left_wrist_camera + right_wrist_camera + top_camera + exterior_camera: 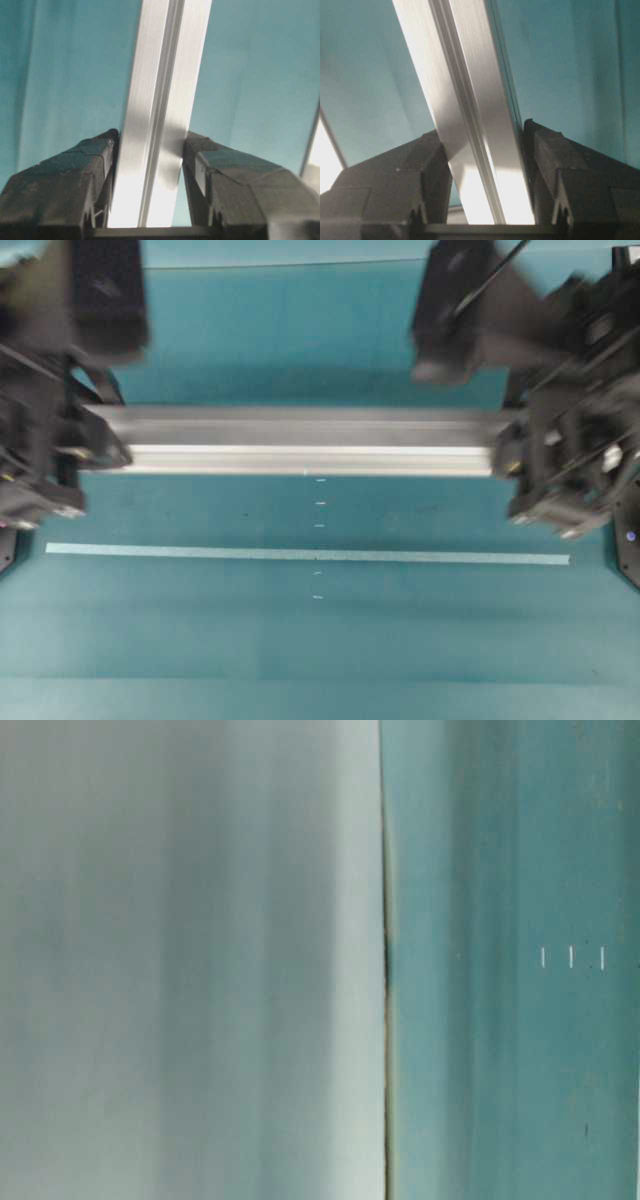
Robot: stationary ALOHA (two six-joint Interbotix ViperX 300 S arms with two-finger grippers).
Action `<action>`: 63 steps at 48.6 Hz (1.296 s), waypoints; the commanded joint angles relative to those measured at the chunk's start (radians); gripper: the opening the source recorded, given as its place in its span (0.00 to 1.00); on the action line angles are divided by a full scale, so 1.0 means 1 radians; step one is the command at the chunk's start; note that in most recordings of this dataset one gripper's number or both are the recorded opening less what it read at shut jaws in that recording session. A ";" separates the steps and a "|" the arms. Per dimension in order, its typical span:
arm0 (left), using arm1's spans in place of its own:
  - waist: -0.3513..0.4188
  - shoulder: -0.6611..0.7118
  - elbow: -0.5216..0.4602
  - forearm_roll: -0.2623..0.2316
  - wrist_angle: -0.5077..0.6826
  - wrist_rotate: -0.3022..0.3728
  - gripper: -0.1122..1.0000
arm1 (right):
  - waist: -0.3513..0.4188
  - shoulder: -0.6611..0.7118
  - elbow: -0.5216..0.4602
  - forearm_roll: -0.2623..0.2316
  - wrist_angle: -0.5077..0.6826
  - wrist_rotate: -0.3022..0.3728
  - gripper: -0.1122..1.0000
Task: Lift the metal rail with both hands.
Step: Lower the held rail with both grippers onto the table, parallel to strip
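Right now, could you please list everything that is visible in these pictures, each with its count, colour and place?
long silver grooved aluminium rail: one, silver, lying crosswise across the middle of the overhead view, each end between a pair of black fingers.
thin flat pale tape strip: one, whitish, on the table parallel to the rail, nearer the bottom edge of the overhead view.
small white tick marks: several, white, in a short column at the table's middle.
teal table surface: one, teal, under everything.
left gripper: one, black; its fingers press the rail's sides.
right gripper: one, black; its fingers clamp the rail's other end.
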 commanded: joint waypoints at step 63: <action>0.000 0.132 0.640 -0.002 -0.661 -0.002 0.39 | -0.015 0.008 0.769 -0.012 -0.816 -0.084 0.49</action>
